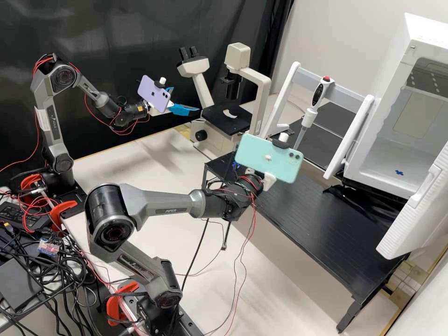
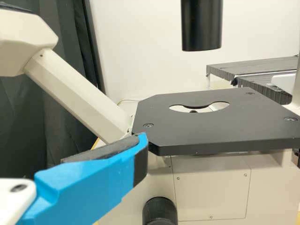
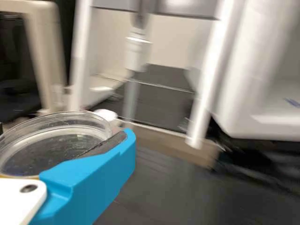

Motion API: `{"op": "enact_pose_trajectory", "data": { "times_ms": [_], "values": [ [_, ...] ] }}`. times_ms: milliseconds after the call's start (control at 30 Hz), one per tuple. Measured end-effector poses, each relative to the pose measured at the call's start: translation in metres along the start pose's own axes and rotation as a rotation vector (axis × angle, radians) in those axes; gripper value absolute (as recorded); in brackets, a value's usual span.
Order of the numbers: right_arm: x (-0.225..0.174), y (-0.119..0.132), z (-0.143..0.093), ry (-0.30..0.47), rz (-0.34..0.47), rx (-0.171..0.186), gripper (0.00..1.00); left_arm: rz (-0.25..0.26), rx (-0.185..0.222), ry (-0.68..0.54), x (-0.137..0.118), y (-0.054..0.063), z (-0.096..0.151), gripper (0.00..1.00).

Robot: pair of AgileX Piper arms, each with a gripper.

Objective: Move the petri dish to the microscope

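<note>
Petri dish: the clear, round petri dish (image 3: pixel 56 141) is up in my right gripper (image 1: pixel 269 180), raised above the level of the black desk (image 1: pixel 326 219) and apart from the microscope (image 1: pixel 228 117).
My right fingers: I have the blue fingers (image 3: pixel 96 180) closed on the dish, one dark pad against its side wall.
My left fingers: my left gripper (image 1: pixel 185 99) is beside the microscope, its blue fingers (image 2: pixel 89 187) parted with nothing between them, one tip near a cut corner of the stage (image 2: pixel 225 131).
Stage edges: straight sides, clipped corners, a curved opening (image 2: pixel 201 107) through the plate; between it and the dark column (image 2: pixel 201 26) overhead there is a gap.
Microscope frame: its cream upright (image 1: pixel 262 100) bounds the stage on the side toward the pipette stand (image 1: pixel 284 88).
Black desk edge: its long near edge runs below my right wrist; the pipette (image 1: pixel 318 93) hangs upright in the stand beyond, and the white cabinet (image 1: pixel 385 154) has its door swung out over the far end.
Dish direction: broad face up, roughly level; being round, it has no long axis.
</note>
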Motion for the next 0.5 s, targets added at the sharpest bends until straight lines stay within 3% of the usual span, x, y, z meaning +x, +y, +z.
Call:
{"op": "enact_pose_trajectory", "data": {
  "times_ms": [100, 267, 500],
  "values": [
    [0.009, -0.017, -0.019, 0.034, -0.057, -0.033, 0.0, 0.0, 0.0, 0.0, 0.0, 0.0, 0.0, 1.0],
    [0.024, -0.041, -0.059, 0.091, -0.136, -0.116, 0.0, 0.0, 0.0, 0.0, 0.0, 0.0, 0.0, 1.0],
    [0.055, -0.07, -0.105, 0.09, -0.203, -0.184, 0.0, 0.0, 0.0, 0.0, 0.0, 0.0, 0.0, 1.0]
  ]
}}
